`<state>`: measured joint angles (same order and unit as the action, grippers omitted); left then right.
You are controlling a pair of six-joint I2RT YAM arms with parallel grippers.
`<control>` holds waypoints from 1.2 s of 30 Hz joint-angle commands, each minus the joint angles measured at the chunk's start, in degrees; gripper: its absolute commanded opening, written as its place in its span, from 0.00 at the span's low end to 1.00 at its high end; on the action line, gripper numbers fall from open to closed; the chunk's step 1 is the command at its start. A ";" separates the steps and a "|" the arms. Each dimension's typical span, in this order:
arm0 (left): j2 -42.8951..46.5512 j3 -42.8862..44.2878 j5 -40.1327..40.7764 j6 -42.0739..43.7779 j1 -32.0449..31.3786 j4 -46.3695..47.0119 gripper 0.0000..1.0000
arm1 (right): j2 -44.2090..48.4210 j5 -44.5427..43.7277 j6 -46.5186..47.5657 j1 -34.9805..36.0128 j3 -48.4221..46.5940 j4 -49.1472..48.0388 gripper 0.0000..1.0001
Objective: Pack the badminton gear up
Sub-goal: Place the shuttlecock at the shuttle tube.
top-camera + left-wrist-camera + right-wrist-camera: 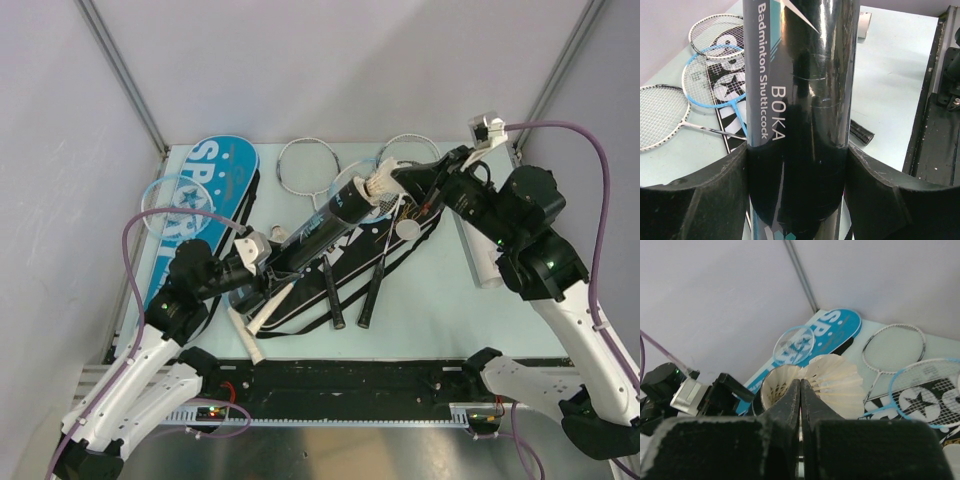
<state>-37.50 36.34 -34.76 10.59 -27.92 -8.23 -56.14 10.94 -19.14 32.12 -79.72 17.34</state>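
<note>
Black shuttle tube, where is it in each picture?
Top view: the black tube slants across the middle, gripped by the left pincer.
Left wrist: it fills the centre, standing up between the pincer's fingers.
Right wrist: only its open mouth shows, behind the shut right pincer.
Shared landmark: the white-framed racket.

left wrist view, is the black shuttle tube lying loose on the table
No, the black shuttle tube is clamped between the two fingers of the left gripper.
</note>
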 commanded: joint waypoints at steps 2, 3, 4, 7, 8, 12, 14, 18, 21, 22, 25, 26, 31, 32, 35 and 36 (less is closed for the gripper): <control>0.95 0.29 -1.05 0.94 -0.62 3.45 0.36 | 0.07 6.90 -3.44 -0.06 -1.87 2.17 0.00; 0.99 0.30 -1.16 1.02 -0.63 3.42 0.36 | 0.07 8.05 -3.75 -0.05 -1.59 2.17 0.00; 1.00 0.31 -1.22 1.15 -0.64 3.45 0.36 | 0.02 8.97 -4.09 -0.04 -1.27 2.04 0.00; 1.32 0.32 -1.62 1.83 -0.64 3.49 0.36 | -0.31 12.05 -5.05 -0.20 -0.42 1.29 0.00; 1.43 0.36 -1.88 2.17 -0.64 3.44 0.36 | -0.52 13.04 -5.57 -0.30 -0.07 0.76 0.00; 2.11 0.59 -2.52 3.59 -0.69 3.48 0.36 | -1.68 17.67 -7.46 -0.64 1.10 -0.76 0.00; 2.44 0.76 -2.84 4.10 -0.65 3.42 0.36 | -2.04 18.96 -8.54 -0.65 2.04 -1.69 0.00; 3.20 0.49 -4.37 4.74 -0.64 3.88 0.36 | -2.30 20.58 -10.64 -0.61 4.81 -3.98 0.00; 4.22 -0.26 -4.81 4.99 -0.64 4.76 0.36 | -2.97 21.83 -12.06 -0.40 6.31 -4.87 0.00; 4.33 -0.37 -4.76 5.02 -0.64 5.00 0.36 | -3.30 22.10 -12.28 -0.22 6.59 -4.96 0.00; 4.19 -0.38 -4.60 5.03 -0.64 5.41 0.36 | -4.31 22.92 -12.54 0.72 7.28 -5.12 0.00; 4.10 -0.30 -4.60 4.95 -0.69 5.46 0.36 | -4.54 23.26 -12.57 1.13 7.42 -5.17 0.00; 4.23 -0.47 -3.74 4.76 -0.64 5.59 0.36 | -5.22 23.94 -12.52 2.44 8.43 -4.94 0.00; 4.51 -0.61 -3.21 4.78 -0.64 5.68 0.36 | -5.35 24.03 -12.51 2.56 8.66 -4.72 0.00; 4.91 -0.74 -2.34 4.72 -0.64 5.86 0.35 | -5.80 24.63 -12.63 2.70 8.93 -4.01 0.00; 4.85 -0.69 -2.16 4.67 -0.60 5.81 0.35 | -6.03 24.86 -12.65 2.74 8.91 -3.87 0.00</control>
<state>-34.33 34.41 -36.29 14.61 -28.12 -10.90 -60.86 32.45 -31.53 33.54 -72.01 11.25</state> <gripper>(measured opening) 0.681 0.009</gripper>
